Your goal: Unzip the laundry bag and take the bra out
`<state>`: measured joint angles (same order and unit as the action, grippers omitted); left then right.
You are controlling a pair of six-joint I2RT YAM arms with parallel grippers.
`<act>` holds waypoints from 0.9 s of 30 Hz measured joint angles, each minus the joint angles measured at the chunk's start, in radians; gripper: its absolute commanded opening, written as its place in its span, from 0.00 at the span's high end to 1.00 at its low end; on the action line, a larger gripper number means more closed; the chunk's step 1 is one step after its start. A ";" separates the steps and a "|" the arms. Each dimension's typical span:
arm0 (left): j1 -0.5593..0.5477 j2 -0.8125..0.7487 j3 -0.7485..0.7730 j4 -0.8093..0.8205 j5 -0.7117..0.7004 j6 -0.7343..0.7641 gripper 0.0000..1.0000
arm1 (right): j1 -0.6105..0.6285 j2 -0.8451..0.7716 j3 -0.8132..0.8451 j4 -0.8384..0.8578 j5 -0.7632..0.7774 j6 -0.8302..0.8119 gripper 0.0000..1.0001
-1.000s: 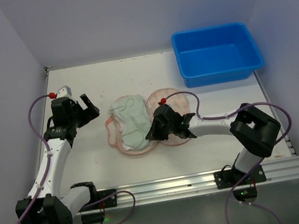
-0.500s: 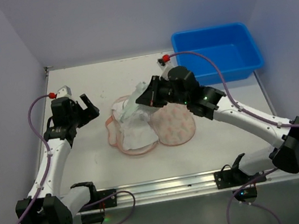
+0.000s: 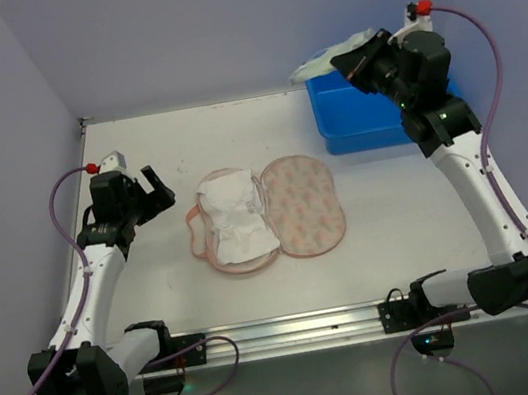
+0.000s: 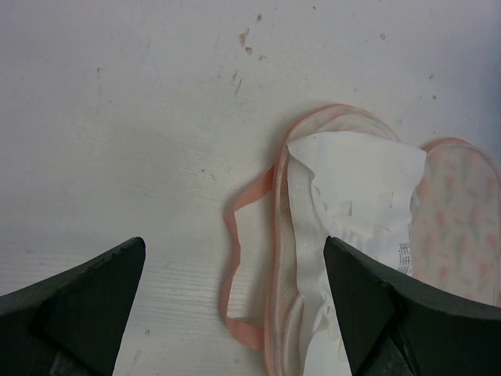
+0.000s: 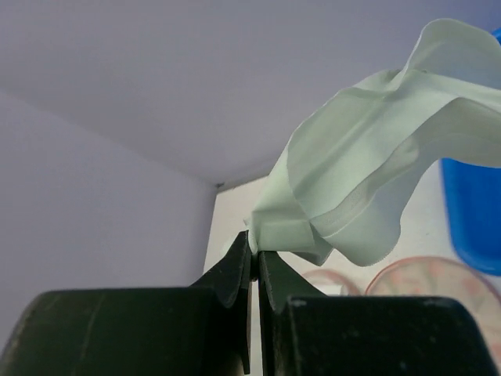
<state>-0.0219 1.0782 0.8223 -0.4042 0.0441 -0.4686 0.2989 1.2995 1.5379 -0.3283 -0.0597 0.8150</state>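
The laundry bag (image 3: 306,206) lies unzipped and opened flat mid-table, its patterned half on the right. Its left half holds crumpled white material (image 3: 233,221). My right gripper (image 3: 351,61) is raised high over the back right, shut on an edge of the pale white-green bra (image 3: 332,56), which hangs free in the air. The right wrist view shows the closed gripper (image 5: 254,251) pinching the bra (image 5: 368,172). My left gripper (image 3: 156,190) is open and empty, hovering left of the bag. In the left wrist view it (image 4: 235,313) looks down on the bag's pink strap (image 4: 231,235) and white contents (image 4: 352,196).
A blue plastic tub (image 3: 385,101) stands at the back right, just below the raised right gripper; its edge shows in the right wrist view (image 5: 473,211). Purple walls close in the table on three sides. A metal rail runs along the near edge (image 3: 297,332).
My right gripper has lifted the bra out of the open bag and carried it up and to the back right, above the blue tub. The left arm has not moved.
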 measured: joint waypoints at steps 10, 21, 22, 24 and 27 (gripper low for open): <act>0.000 0.000 0.000 0.000 0.000 0.002 0.00 | -0.317 0.245 0.053 0.078 0.034 0.045 1.00; 0.000 0.002 -0.002 0.000 0.002 0.002 0.00 | -0.478 0.510 0.150 0.132 0.070 0.055 1.00; 0.000 0.002 -0.002 0.000 0.004 0.002 0.00 | -0.479 0.515 0.153 0.138 0.069 0.055 1.00; 0.000 0.003 -0.002 0.000 0.007 0.002 0.00 | -0.479 0.524 0.154 0.162 0.068 0.060 1.00; 0.000 0.003 -0.002 0.001 0.009 0.002 0.00 | -0.475 0.527 0.099 0.239 0.063 0.094 0.98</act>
<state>-0.0219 1.0813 0.8200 -0.4034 0.0532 -0.4667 -0.1764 1.8267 1.6367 -0.0895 0.0036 0.9089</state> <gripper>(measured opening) 0.997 0.021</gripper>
